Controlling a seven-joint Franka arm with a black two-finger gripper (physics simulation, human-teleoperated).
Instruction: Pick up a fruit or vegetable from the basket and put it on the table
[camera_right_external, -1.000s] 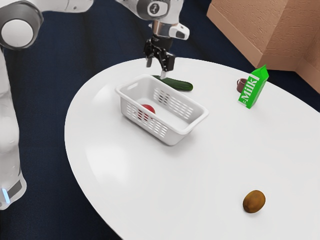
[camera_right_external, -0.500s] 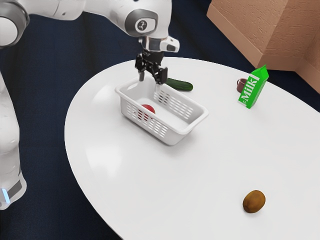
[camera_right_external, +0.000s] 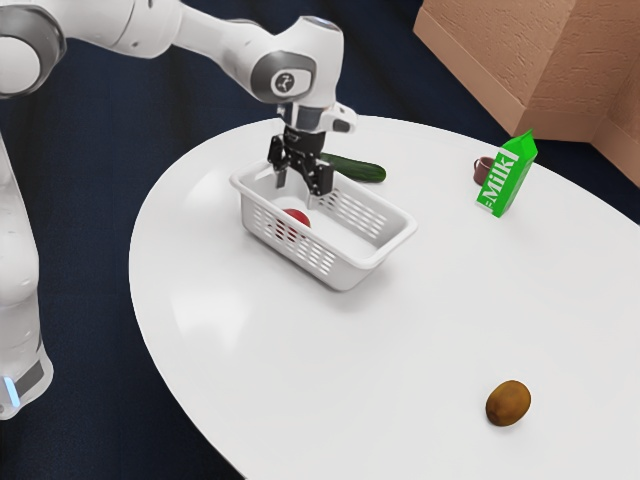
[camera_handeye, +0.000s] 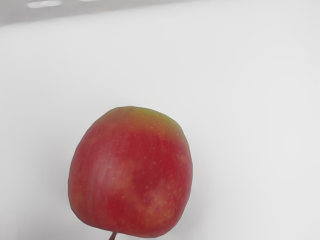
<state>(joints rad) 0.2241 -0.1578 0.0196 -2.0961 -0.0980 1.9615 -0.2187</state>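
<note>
Hovering over the red apple (camera_handeye: 131, 175) in the white basket (camera_right_external: 350, 274), the end effector (camera_right_external: 297, 194) has its fingers spread apart.

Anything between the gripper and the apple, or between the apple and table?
Nothing visible between the open gripper and the apple. Toward the table, the basket's walls stand around the apple; it likely needs lifting over them.

"Milk" on the green carton (camera_right_external: 516, 176)
The word runs up one side in large white letters; small marks near its first letter are too tiny to read.
</note>
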